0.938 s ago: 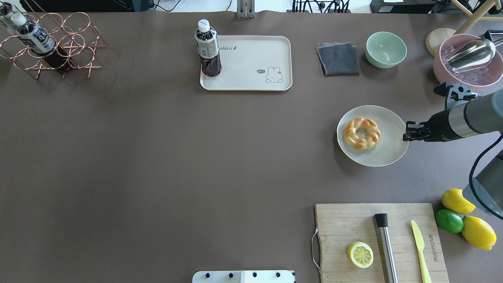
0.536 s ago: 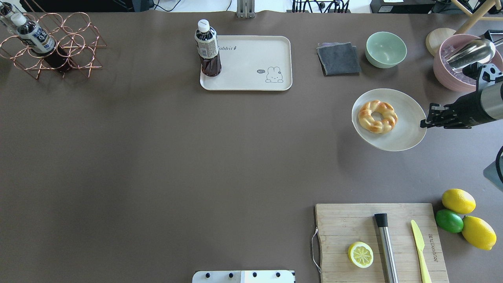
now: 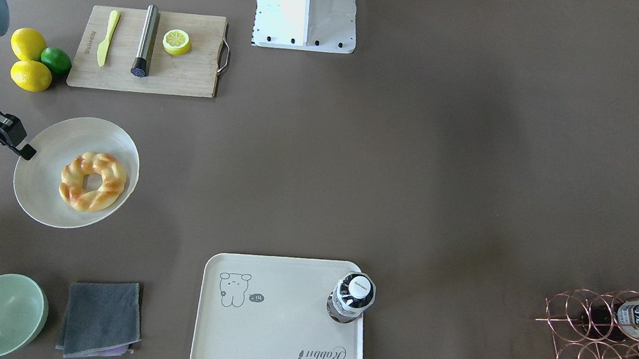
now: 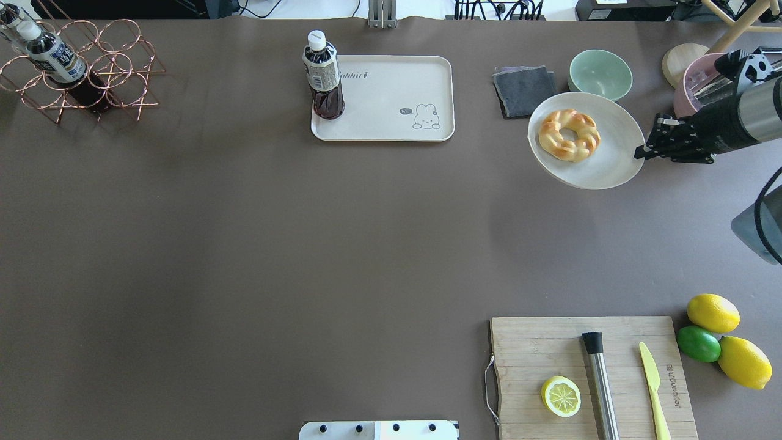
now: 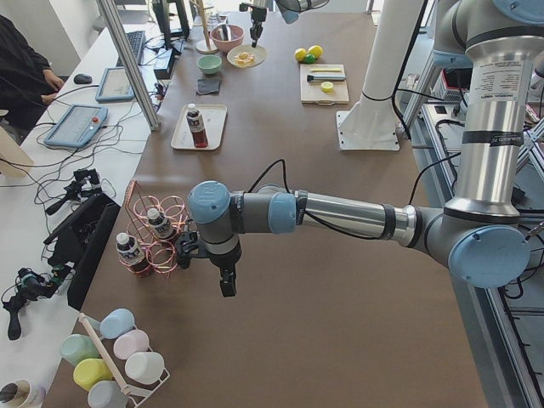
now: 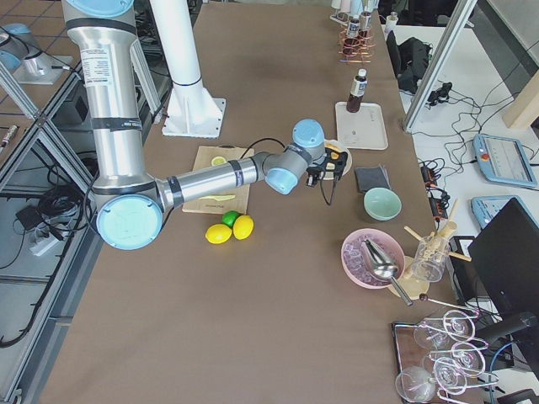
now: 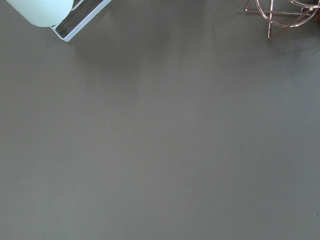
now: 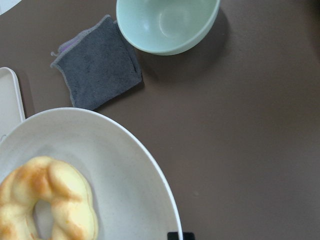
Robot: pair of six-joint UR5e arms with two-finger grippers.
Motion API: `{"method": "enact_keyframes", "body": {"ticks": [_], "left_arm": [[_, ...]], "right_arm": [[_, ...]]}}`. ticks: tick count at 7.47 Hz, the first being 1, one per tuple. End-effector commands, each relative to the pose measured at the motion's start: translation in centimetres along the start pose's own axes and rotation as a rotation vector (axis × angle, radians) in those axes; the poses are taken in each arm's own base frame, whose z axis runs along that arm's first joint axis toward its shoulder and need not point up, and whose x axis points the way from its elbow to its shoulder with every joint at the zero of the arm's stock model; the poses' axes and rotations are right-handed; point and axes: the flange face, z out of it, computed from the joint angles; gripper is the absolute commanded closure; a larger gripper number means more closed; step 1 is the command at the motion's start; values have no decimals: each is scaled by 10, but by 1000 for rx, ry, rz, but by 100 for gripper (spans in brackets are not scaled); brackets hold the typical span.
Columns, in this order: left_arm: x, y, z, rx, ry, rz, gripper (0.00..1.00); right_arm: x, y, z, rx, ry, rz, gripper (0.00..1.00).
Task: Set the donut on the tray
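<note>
The golden braided donut [image 4: 569,135] lies on a round white plate [image 4: 613,166]. My right gripper [image 4: 641,150] is shut on the plate's right rim and holds it in the air, beside the green bowl. The front view shows the same donut [image 3: 92,181], plate [image 3: 39,193] and gripper [image 3: 26,151]. The right wrist view shows the donut [image 8: 47,205] on the plate [image 8: 125,170]. The cream tray [image 4: 391,98] with the rabbit drawing lies at the far middle, left of the plate, and a dark drink bottle [image 4: 322,76] stands on its left end. My left gripper [image 5: 226,285] hangs over bare table by the wire rack; I cannot tell its state.
A green bowl [image 4: 600,76] and a grey cloth [image 4: 525,91] lie just beyond the held plate. A pink bowl [image 4: 687,85] is behind the right arm. A cutting board [image 4: 537,348] with a lemon half, knife and metal rod, plus whole citrus [image 4: 712,313], is near. A copper rack [image 4: 79,67] is far left.
My right gripper has carried the plate with the donut off the table, away from the robot toward the green bowl and slightly left. The tray and bottle have not moved.
</note>
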Motion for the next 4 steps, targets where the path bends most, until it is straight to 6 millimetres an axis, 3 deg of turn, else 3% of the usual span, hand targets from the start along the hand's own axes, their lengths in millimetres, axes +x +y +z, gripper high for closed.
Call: {"method": "enact_keyframes", "body": {"ticks": [1,3,4], "left_arm": [[1,-1,0,0,0,-1,2],[2,-2,-1,1,2,0,2],[1,-1,0,-1,1,-2,2]], "right_arm": [[-85,-15,54,46,-13,67,100],[-154,-19,109,108,28,109,100],[-205,-19,137,145,79,149,100]]}}
